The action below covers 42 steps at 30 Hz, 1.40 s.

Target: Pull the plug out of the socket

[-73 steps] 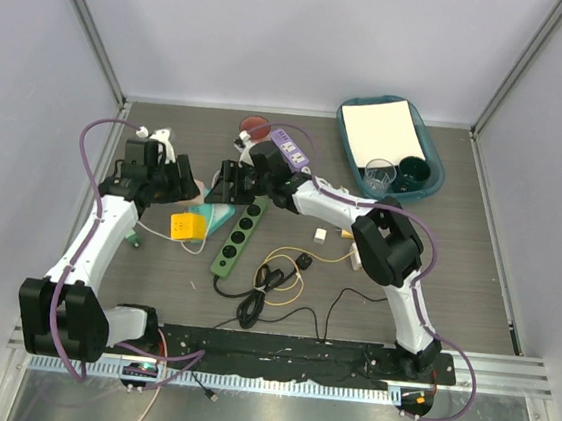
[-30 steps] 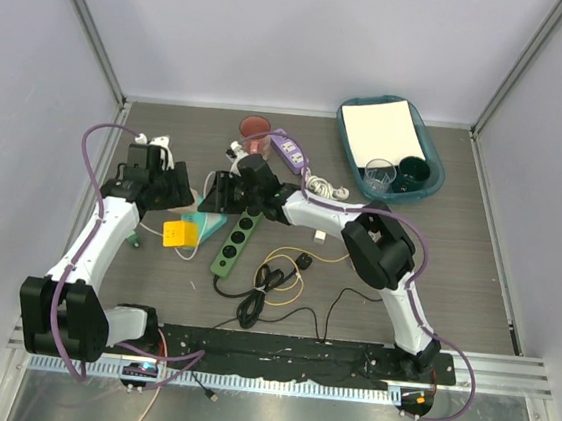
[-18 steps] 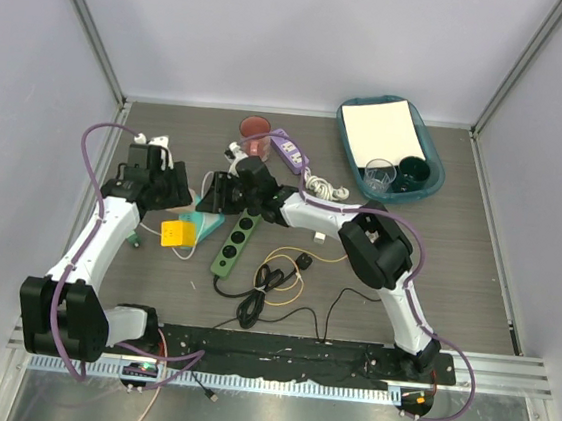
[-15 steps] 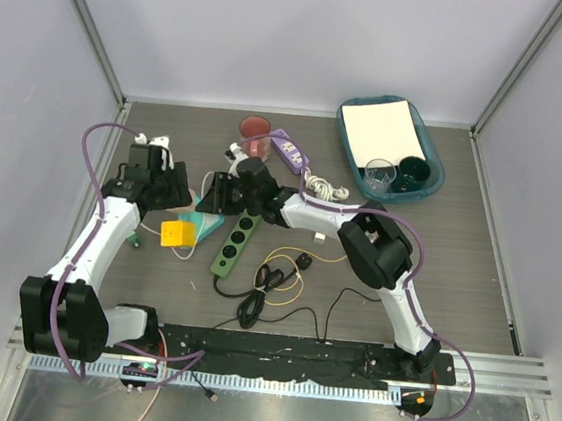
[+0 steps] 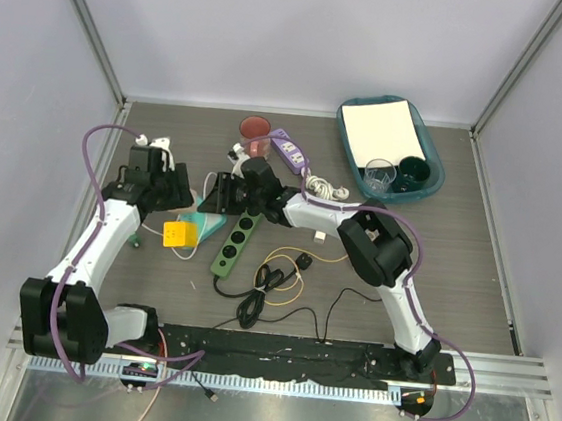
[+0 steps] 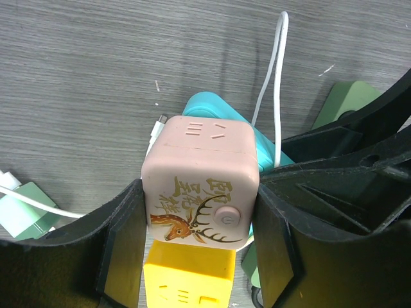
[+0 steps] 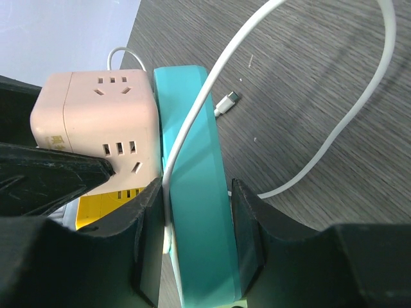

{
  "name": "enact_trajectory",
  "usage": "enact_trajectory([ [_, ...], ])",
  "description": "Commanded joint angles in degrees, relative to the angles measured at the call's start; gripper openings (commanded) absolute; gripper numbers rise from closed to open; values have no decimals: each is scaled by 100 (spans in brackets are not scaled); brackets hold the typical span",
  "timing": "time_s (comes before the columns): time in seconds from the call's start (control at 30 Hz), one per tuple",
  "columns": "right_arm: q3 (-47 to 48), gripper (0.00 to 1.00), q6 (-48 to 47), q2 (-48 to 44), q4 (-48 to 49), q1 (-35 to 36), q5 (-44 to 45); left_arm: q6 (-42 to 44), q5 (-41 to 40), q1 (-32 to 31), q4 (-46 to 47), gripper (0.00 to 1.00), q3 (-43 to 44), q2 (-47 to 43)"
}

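The left end effector (image 6: pixel 200 215) grips the pink plug (image 6: pixel 200 173). The right end effector (image 7: pixel 196 237) clamps the teal socket (image 7: pixel 189 128), which lies flush against the plug.

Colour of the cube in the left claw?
The cube is pale pink with a brown-gold deer print; left wrist view.

A pale-pink cube plug (image 6: pixel 200 186) with a deer print sits flush against a teal oblong socket strip (image 7: pixel 199 212).

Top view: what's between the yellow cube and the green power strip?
The teal strip lies between the yellow cube and the green power strip, seen in the top view; the right gripper is shut on it.
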Motion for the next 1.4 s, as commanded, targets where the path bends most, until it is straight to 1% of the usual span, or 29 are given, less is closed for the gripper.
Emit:
enact_trajectory([
  [0.0, -96, 1, -199, 569, -1046, -397, 1265, -149, -37, 30, 495, 0, 273, -547],
  [0.2, -316, 1, -155, 473, -844, -406, 1352, -228, 103, 39, 460, 0, 290, -433],
  [0.33, -210, 1, -138, 526, -949, -476, 1449, -149, -168, 30, 407, 0, 299, -581],
  [0.53, -263, 1, -94, 517, -941, -503, 1572, -149, -195, 30, 477, 0, 282, -705],
  [0.63, -219, 1, -50, 543, -949, -520, 1590, -149, 85, 30, 644, 0, 177, -828],
  [1.03, -333, 1, -94, 543, -1108, -608, 1791, -44, -186, 30, 363, 0, 317, -609],
  [1.37, -456, 1, -68, 508, -1099, -626, 1977, 1, -195, 39, 249, 0, 413, -424],
])
